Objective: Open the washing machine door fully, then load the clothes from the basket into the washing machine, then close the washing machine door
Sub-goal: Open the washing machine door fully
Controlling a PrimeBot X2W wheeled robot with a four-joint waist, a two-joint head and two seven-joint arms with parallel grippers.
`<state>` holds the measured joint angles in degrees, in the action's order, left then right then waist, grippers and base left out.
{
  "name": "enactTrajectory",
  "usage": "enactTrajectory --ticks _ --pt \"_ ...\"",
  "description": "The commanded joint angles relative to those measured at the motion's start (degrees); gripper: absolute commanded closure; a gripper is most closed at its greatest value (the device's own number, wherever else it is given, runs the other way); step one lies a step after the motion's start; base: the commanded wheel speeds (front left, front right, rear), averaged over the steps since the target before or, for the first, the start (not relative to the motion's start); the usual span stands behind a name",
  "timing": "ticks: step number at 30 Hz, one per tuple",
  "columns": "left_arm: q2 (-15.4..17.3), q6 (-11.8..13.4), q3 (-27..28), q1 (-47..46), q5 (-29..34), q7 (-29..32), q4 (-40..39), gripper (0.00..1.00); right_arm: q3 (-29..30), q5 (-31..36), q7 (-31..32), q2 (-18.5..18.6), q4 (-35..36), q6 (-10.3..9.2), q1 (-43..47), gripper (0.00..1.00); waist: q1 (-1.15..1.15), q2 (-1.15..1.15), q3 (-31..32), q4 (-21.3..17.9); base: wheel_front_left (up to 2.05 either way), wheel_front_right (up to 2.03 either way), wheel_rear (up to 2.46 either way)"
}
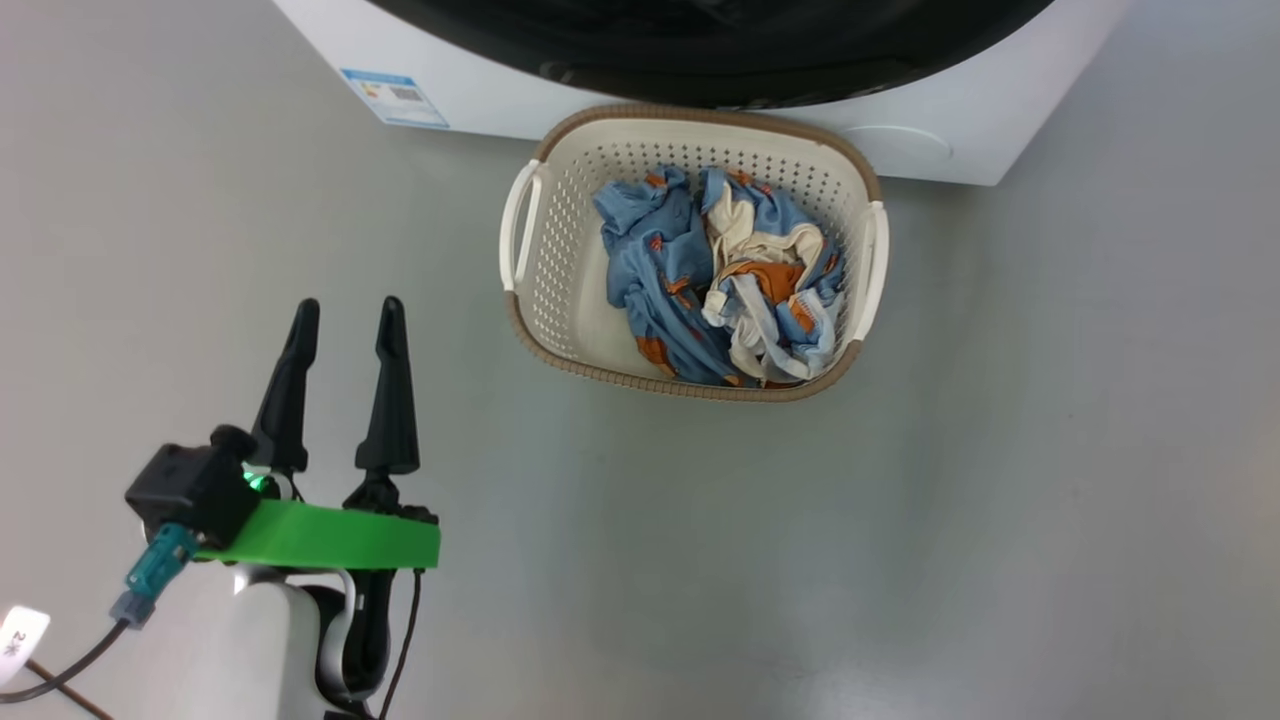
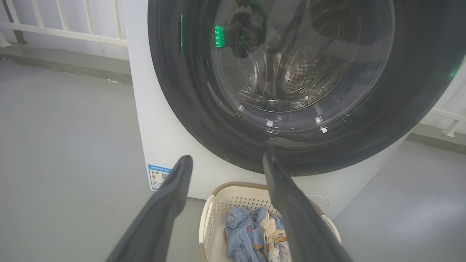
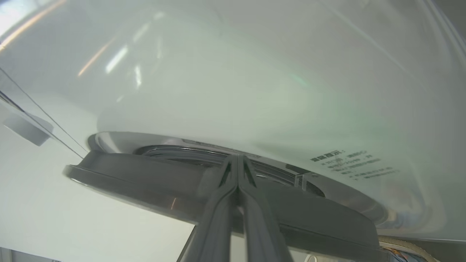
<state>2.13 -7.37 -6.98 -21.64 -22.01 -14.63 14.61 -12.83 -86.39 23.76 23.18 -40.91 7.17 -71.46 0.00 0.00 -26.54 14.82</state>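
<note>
The washing machine (image 1: 930, 140) is a white box at the top of the head view, and its door (image 1: 700, 50) shows as a glossy black rim. In the left wrist view the door (image 2: 189, 91) faces me, the steel drum visible through its glass. The cream basket (image 1: 570, 250) sits on the floor just in front, holding blue, cream and orange clothes (image 1: 660, 270). My left gripper (image 1: 348, 310) hangs open and empty, left of the basket. My right gripper (image 3: 237, 157) is shut on nothing, its tips against a grey ring at the door's edge.
Grey floor (image 1: 1000, 500) spreads around the basket on three sides. A blue label (image 1: 395, 97) marks the machine's lower left corner. A white railing (image 2: 65, 32) runs behind the machine at the left. A cable trails from my left wrist.
</note>
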Motion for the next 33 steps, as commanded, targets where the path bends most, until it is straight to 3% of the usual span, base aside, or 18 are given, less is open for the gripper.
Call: enactTrajectory --ticks 1,20,33 --pt "1.0 -0.1 1.6 -1.0 -0.4 -0.4 -1.3 0.00 -0.2 -0.8 0.6 -0.2 0.9 0.32 -1.2 1.00 0.00 0.00 -0.6 0.6 0.00 0.00 0.00" --pt "0.8 -0.1 0.5 -2.4 -2.9 -0.4 -0.8 0.00 -1.0 -3.1 8.0 -1.1 -3.8 0.32 -6.8 1.00 0.00 0.00 -3.0 3.2 0.00 0.00 0.00" --pt "0.8 -0.1 2.0 0.2 -2.9 -0.4 0.1 0.00 -3.4 -4.8 14.1 -3.6 -3.7 0.32 1.6 1.00 0.00 0.00 3.8 1.4 0.00 0.00 0.00"
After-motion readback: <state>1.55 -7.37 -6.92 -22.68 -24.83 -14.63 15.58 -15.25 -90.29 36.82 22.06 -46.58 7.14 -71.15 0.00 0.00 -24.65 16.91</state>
